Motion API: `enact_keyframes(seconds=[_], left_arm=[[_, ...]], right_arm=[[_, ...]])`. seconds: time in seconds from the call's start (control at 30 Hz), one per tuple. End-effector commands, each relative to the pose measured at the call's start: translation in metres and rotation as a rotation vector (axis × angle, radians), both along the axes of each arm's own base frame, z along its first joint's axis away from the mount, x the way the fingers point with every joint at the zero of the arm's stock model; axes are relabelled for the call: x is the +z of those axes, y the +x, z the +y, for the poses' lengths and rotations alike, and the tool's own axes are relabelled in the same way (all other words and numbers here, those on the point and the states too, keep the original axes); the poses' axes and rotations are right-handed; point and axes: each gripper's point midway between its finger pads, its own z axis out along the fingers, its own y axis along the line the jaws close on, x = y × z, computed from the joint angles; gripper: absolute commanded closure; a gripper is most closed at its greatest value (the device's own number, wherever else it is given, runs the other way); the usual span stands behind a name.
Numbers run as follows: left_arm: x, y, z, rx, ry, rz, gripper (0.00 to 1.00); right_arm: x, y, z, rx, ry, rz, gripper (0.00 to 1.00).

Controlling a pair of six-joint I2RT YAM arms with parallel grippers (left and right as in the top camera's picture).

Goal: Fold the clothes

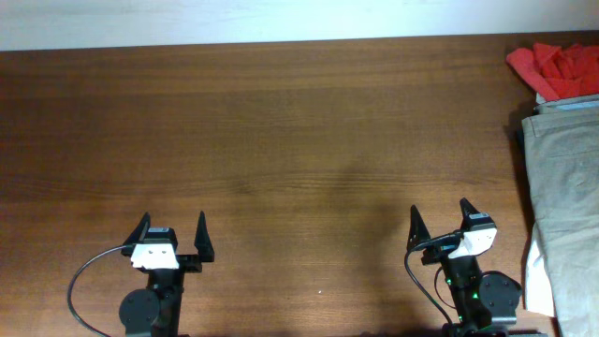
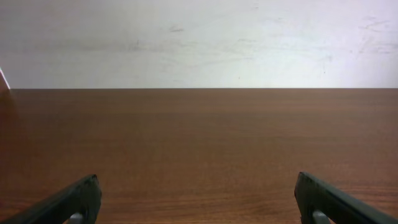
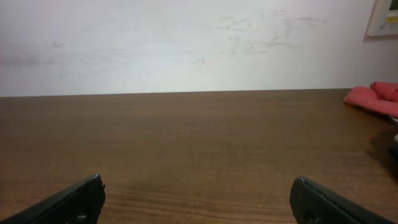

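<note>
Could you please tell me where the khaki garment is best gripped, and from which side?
Probably the long left edge of the khaki garment, which lies flat. Come from the left with the open right gripper: that edge faces it, the other side runs off frame.

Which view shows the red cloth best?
The overhead view: the red cloth lies crumpled at the far right corner of the table, most of its shape visible from above. The right wrist view catches only a low sliver at its right edge. The left wrist view shows none of it.
</note>
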Motion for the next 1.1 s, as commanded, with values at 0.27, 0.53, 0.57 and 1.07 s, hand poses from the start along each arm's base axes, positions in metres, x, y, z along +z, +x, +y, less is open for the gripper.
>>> enact_keyframes(seconds=[0.27,0.53,0.57,1.07], left_arm=[[-0.003,0.000,0.003,0.013,-0.001,0.004,0.01],[-0.003,0.000,0.003,0.013,-0.001,0.004,0.01],[-0.003,0.000,0.003,0.013,-0.001,0.004,0.01],[-0.003,0.000,0.003,0.013,-0.001,0.004,0.01]], right_arm=[[-0.003,0.000,0.001,0.001,0.003,0.007,0.01],[-0.003,0.000,0.001,0.001,0.003,0.007,0.01],[-0.003,0.000,0.001,0.001,0.003,0.007,0.01],[0.020,-0.024,0.067,0.410,0.255,0.000,0.01]])
